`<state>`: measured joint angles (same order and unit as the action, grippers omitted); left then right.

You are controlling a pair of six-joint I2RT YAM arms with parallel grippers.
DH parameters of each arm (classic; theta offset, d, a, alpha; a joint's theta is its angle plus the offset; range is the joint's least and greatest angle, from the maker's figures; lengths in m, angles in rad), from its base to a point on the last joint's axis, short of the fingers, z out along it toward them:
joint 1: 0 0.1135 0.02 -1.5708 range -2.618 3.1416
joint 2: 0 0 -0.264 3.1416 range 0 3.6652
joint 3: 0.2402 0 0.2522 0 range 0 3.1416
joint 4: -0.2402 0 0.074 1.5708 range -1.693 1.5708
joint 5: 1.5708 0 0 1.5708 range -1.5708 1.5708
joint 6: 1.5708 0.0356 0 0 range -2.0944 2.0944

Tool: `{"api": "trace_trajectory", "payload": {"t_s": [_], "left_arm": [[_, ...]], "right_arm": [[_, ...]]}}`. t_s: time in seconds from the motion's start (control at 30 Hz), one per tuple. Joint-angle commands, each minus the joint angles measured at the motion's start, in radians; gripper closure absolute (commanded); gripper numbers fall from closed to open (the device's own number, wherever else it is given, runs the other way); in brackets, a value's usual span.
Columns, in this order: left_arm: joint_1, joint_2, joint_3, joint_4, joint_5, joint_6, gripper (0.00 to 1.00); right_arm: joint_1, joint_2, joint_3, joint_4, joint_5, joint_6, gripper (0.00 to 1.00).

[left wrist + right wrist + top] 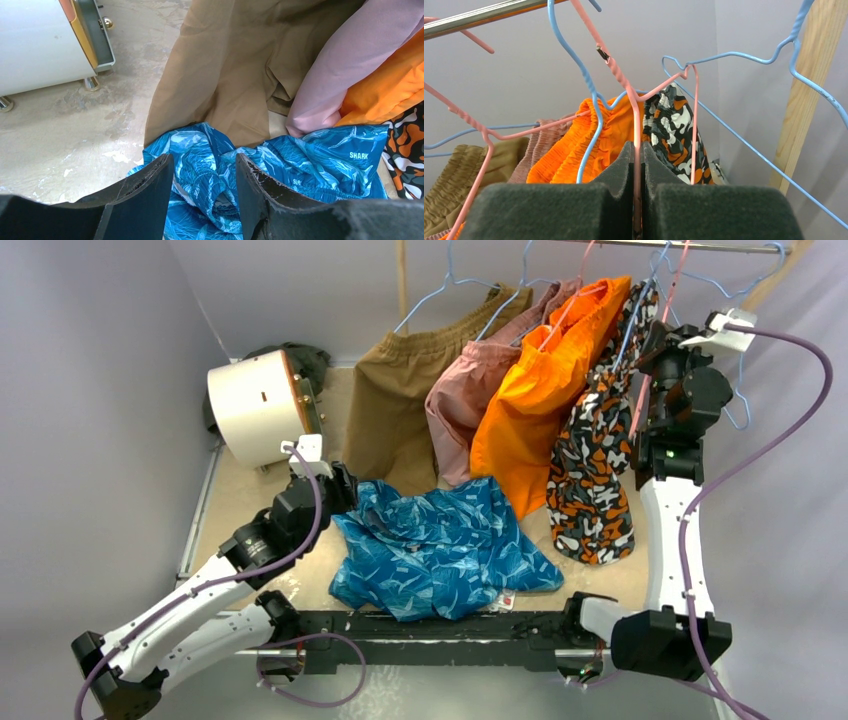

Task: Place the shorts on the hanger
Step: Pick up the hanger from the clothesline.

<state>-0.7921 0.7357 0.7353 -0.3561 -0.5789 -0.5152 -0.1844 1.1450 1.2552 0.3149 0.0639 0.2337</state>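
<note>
- White drum-shaped appliance [255, 405]: lies on its side at the table's far left, only a little apart from the clothing.
- Left gripper [202, 167]: reaches in well above the table [235, 510]. Its two dark fingers [150, 187] stand partly apart over the left edge of the shorts, with blue cloth showing in the gap. Nothing is clamped, and whether the fingers touch the fabric cannot be told.
- Shorts [440, 550]: shiny blue-and-teal with a wavy print, lying crumpled on the table at centre, just in front of the hanging garments. They are not on any hanger.
- Brown shorts [400, 410]: hang from a light blue wire hanger [440, 285], leftmost in the row, their hem reaching down behind the blue shorts.
- Pink shorts [470, 390]: hang next, pressed between the brown pair and the orange pair.
- Orange shorts [545, 400]: hang at the middle of the row, overlapping the pink pair.
- Camouflage shorts [595, 470]: patterned black, white and orange, hanging just right of the orange pair.
- Hanger [636, 115]: thin pink-red wire, hung bare on the metal rail [474, 17] among the blue hangers, beside the camouflage shorts.
- Right gripper [638, 150]: raised to rail height at the right, its pads pressed fully together on a downward run of the pink-red wire.
- Wooden post [819, 75]: stands at the far right behind the hangers.
</note>
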Motion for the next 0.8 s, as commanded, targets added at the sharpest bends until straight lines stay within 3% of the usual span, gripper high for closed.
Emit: {"api": "trace_trajectory", "payload": {"t_s": [0.0,0.77], "left_arm": [[0.006,0.002,0.038,0.036,0.002,-0.015,0.52],[0.006,0.015,0.039,0.036,0.002,-0.015,0.52]], "right_arm": [[-0.006,-0.044,0.0,0.138,-0.002,-0.009,1.0],[-0.056,-0.013,-0.007,0.273,-0.101,0.16,1.0]]}}
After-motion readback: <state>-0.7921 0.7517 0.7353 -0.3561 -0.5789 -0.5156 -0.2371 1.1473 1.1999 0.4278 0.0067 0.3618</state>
